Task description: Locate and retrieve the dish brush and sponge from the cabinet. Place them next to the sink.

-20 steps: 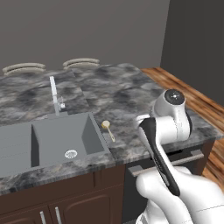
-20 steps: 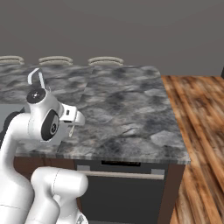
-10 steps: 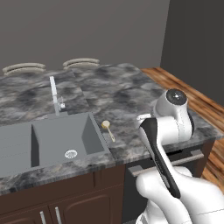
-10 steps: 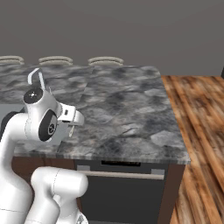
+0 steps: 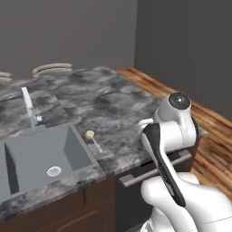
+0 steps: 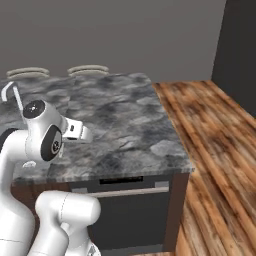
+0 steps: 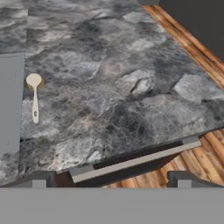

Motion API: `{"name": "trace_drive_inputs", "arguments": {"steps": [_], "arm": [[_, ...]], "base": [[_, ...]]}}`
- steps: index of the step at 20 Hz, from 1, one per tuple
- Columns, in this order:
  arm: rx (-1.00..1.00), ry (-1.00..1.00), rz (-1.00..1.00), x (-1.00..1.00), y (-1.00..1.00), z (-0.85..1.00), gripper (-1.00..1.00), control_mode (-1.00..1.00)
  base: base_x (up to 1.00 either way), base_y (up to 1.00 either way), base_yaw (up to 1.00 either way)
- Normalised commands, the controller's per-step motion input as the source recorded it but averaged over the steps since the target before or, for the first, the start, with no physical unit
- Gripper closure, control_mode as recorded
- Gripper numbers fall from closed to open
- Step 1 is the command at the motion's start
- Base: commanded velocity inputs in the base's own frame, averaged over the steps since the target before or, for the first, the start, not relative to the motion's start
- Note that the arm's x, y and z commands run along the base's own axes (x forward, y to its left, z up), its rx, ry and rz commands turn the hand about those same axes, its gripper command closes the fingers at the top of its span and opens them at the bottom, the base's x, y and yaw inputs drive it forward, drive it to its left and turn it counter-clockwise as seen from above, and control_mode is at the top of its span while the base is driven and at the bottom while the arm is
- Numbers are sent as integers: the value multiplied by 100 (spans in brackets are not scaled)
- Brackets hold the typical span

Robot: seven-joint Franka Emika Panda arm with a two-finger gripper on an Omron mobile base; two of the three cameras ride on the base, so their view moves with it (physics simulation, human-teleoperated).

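Grey sink (image 5: pixel 41 154) basin bare — dish brush (image 5: pixel 93 139) beside rim.

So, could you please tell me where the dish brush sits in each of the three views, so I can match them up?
Left base view: the brush lies on the stone counter, just right of the sink, centre-left of the picture.
Right base view: I cannot make it out.
Hand view: the brush lies at the left, head up, beside the sink's grey edge.
Shared landmark: the silver handle below the counter's front edge.
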Motion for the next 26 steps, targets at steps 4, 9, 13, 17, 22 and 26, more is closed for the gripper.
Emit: {"name": "trace_drive_inputs", "arguments": {"steps": [4,9,13,17,22,26], "arm": [[0,0,0,0,0,0,-100,100],[0,0,0,0,0,0,-100,100],[0,0,0,0,0,0,-100,100],[0,0,0,0,0,0,-100,100],[0,0,0,0,0,0,-100,100],[0,0,0,0,0,0,-100,100]], "base": [[0,-1,-46],[0,-11,-45],[0,-9,-44],[0,-16,-43],[0,-23,-42],[0,-24,-43]]}}
